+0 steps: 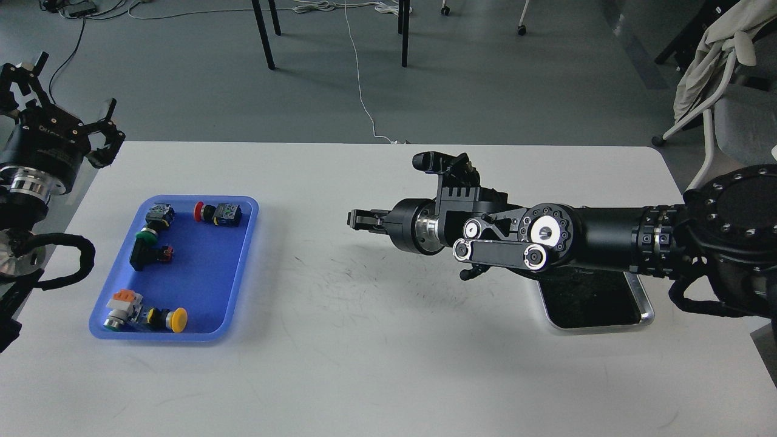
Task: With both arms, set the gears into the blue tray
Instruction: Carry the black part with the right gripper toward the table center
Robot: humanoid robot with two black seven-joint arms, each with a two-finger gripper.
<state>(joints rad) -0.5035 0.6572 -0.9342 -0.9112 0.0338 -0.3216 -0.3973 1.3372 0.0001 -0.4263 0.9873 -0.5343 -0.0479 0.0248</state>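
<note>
Head view shows the blue tray [240, 255] on the left of the white worktop [376, 364], holding only coloured push-button switches [218, 213]; no gears can be made out in it or anywhere else. Right of the tray, the right pincer [359, 220] points toward it side-on and empty; whether it is open or closed cannot be told. Beyond the tray's far left corner, the left pincer [73, 97] hangs spread and empty. Judged step: transit or between placements; next calls for locating a gear, perhaps under the right arm on the steel tray [637, 303].
</note>
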